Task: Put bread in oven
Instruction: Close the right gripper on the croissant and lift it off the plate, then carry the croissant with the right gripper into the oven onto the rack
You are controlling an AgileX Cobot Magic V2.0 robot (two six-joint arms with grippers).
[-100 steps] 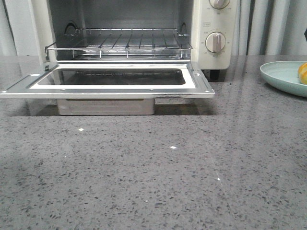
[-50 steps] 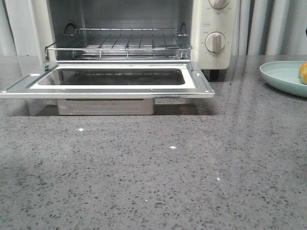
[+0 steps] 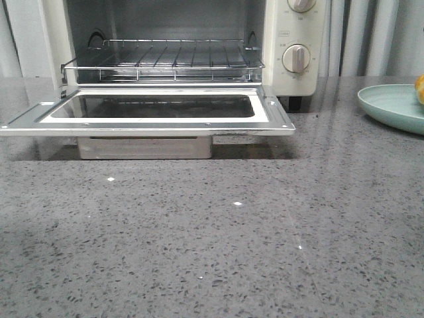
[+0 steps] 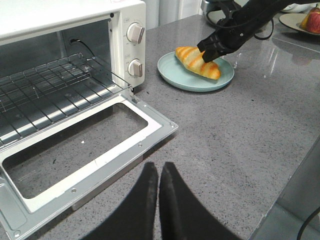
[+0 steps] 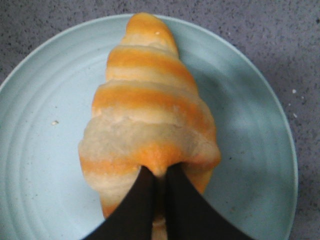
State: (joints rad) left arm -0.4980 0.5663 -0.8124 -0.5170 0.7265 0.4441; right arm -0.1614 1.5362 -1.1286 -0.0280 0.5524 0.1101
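Note:
The bread (image 5: 150,110), a golden striped croissant roll, lies over a pale blue plate (image 5: 40,150). My right gripper (image 5: 159,172) is shut on its near end, with a bit of crust pinched between the fingers. The left wrist view shows that gripper (image 4: 210,50) on the bread (image 4: 195,60) above the plate (image 4: 175,75). The oven (image 3: 295,40) stands at the back with its door (image 3: 152,122) folded down and its wire rack (image 3: 165,56) bare. My left gripper (image 4: 159,167) is shut and empty above the counter, by the door's corner. In the front view only the bread's edge (image 3: 421,88) shows.
The plate (image 3: 391,106) sits on the grey stone counter, right of the oven. A second plate with fruit (image 4: 305,20) stands farther off beyond the right arm. The counter's edge (image 4: 300,175) runs close to my left gripper's side.
In the front view the bread's edge has risen a little and slid toward the right border. The oven and plate have hardly moved.

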